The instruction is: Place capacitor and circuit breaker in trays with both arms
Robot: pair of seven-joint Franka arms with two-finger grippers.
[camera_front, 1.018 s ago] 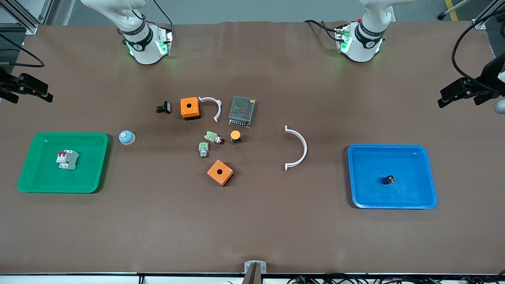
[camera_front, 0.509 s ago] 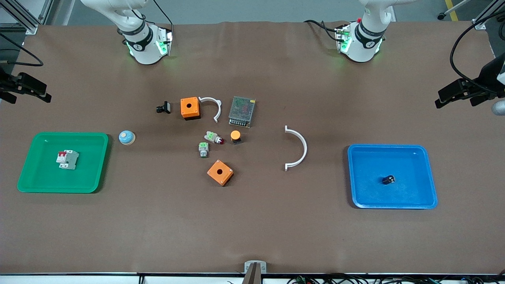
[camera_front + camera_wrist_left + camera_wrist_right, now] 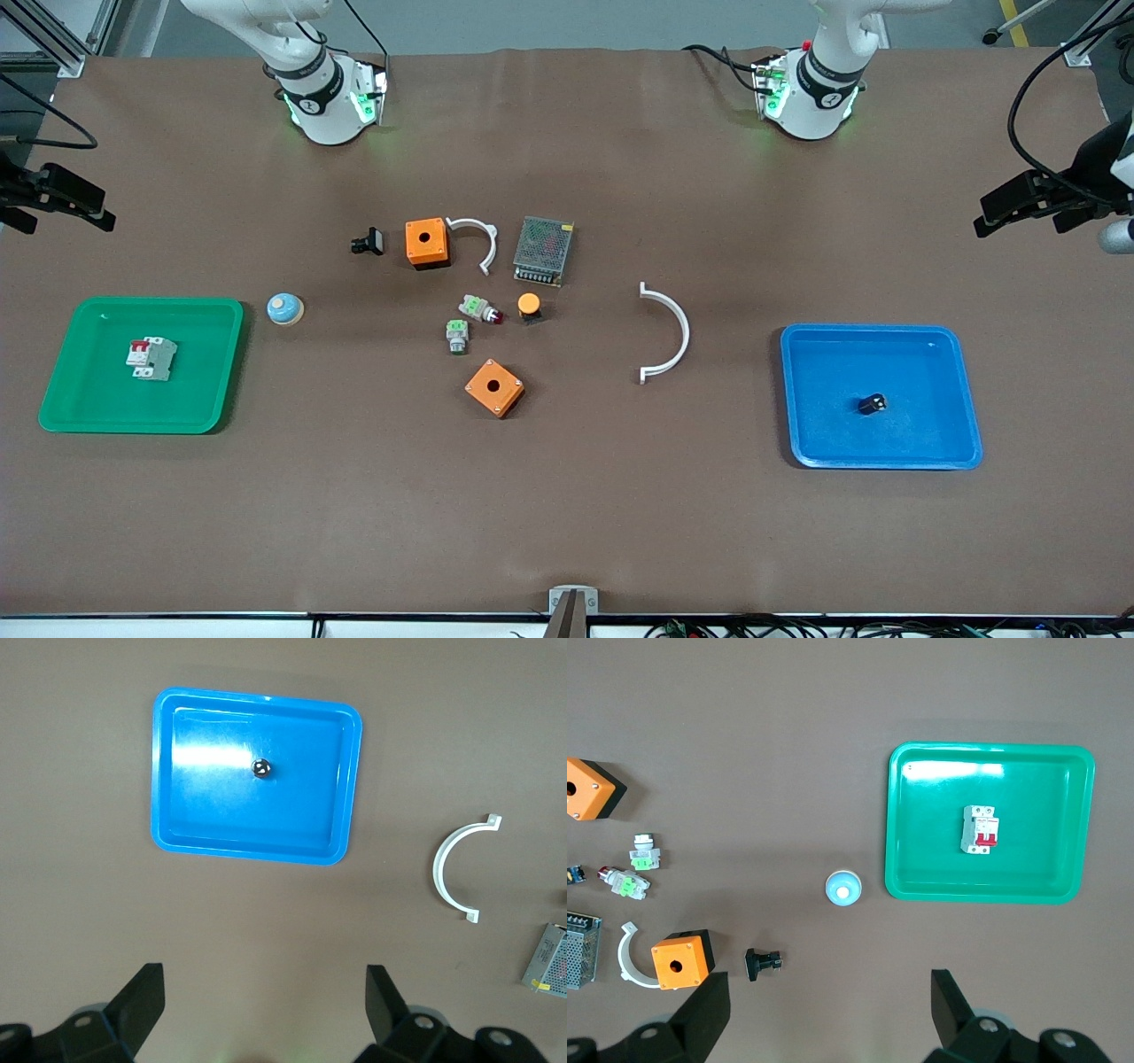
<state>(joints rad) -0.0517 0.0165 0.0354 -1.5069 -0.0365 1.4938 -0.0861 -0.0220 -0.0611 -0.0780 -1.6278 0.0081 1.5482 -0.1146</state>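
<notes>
Front view: both claws show; the circuit breaker (image 3: 151,358) lies in the green tray (image 3: 221,372), the capacitor (image 3: 873,404) in the blue tray (image 3: 966,425). Left wrist view: left claw (image 3: 266,1005) spread wide, empty, high above the capacitor. Right wrist view: right claw (image 3: 830,1008) likewise above the breaker. Little risk remains beyond a careless descent knocking the trays.

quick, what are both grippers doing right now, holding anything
Left gripper: open, holding nothing, high over the table.
Right gripper: open, holding nothing, high over the table.
</notes>
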